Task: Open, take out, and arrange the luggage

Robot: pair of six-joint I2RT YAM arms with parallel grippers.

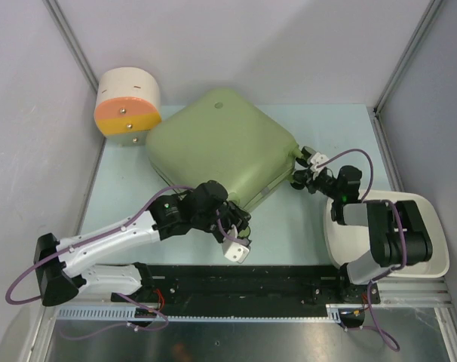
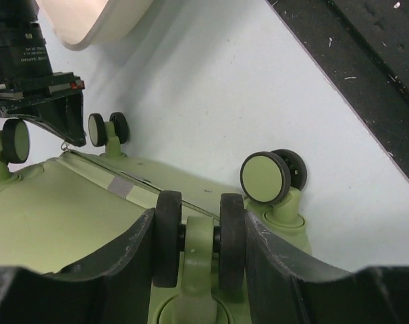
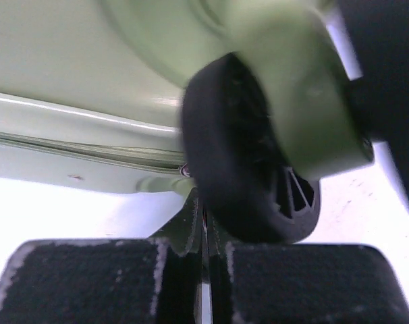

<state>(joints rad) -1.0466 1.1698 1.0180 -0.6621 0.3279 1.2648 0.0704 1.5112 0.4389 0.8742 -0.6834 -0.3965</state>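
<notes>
The luggage (image 1: 221,147) is a pale olive-green suitcase lying flat and closed in the middle of the table. My left gripper (image 1: 230,225) is at its near corner. In the left wrist view it (image 2: 200,250) is shut on a black double wheel (image 2: 231,236) of the suitcase, one finger against each side. My right gripper (image 1: 300,176) is at the suitcase's right corner beside the wheels (image 1: 313,158). In the right wrist view its fingers (image 3: 191,223) are pressed together just under the zip line, seemingly on a thin pale green zip pull (image 3: 160,182), with a wheel (image 3: 252,169) close above.
A white oval basin (image 1: 421,253) stands at the right, under the right arm. A round cream-and-orange drum container (image 1: 127,102) stands at the back left, touching the suitcase's corner. Grey walls enclose the table on three sides. A black rail (image 1: 251,283) runs along the near edge.
</notes>
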